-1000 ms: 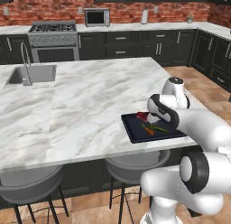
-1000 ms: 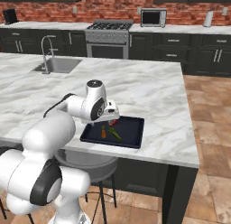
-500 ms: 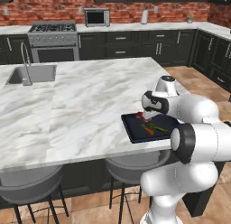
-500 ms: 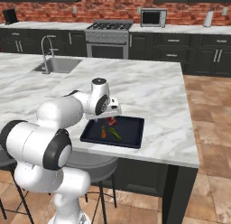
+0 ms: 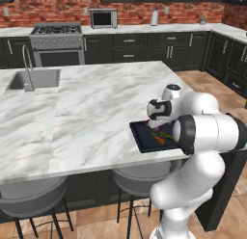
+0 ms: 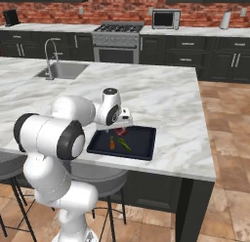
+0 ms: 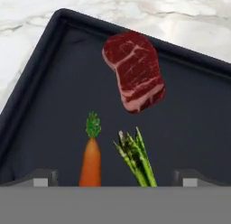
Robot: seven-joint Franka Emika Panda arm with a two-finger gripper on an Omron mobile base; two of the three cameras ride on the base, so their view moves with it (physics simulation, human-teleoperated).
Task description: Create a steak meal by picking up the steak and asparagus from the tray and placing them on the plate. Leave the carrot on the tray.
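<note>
The dark tray (image 7: 49,105) lies near the island's edge (image 5: 141,137) (image 6: 143,137). On it rest the marbled red steak (image 7: 134,70) (image 6: 121,131), the orange carrot (image 7: 91,161) (image 6: 112,144) and the green asparagus (image 7: 136,159) (image 6: 125,145), side by side below the steak in the hand view. My gripper (image 7: 117,178) (image 5: 157,123) (image 6: 122,125) hovers open just above the tray, with carrot and asparagus between its fingertips (image 7: 43,177) and the steak ahead. It holds nothing. The plate is out of view.
The tray sits on a white marble island (image 5: 91,108) close to its front edge, with stools (image 5: 137,178) below. A sink with faucet (image 5: 29,76) is at the far left. My own bulky arm (image 5: 207,132) crowds the tray's right side.
The arm has folded in closer over the tray and the hand has settled above the food. Steak, carrot and asparagus have not moved.
</note>
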